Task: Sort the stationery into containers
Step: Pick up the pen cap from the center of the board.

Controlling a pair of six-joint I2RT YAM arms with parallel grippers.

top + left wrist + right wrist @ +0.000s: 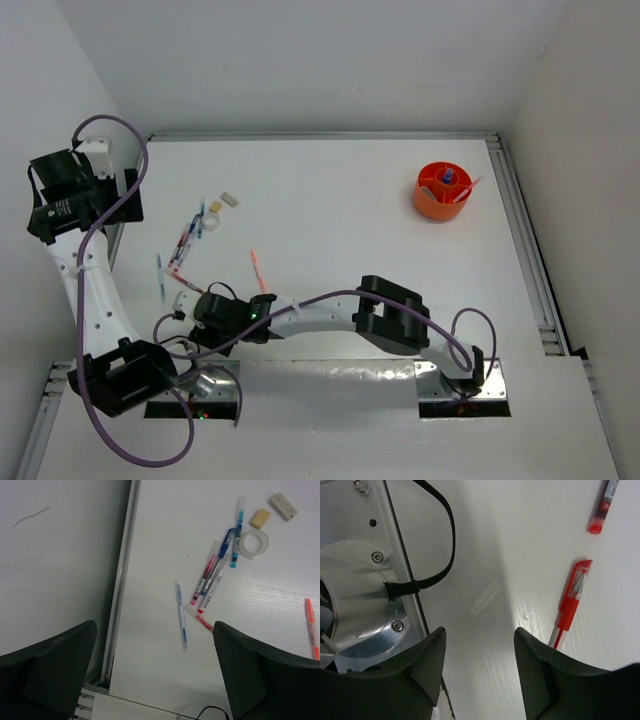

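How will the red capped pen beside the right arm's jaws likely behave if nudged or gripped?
The red pen looks like thin rigid plastic, so it is probably stiff and light. Its round barrel lies flat on the smooth table, so a nudge may roll it, though the clip should limit that.

pens clustered on table's left, tub at far right, bottle in tub

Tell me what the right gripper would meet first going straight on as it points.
Most likely the bare table top: the right gripper points down at it with nothing between its open jaws. The red pen lies just to one side; depth is unclear.
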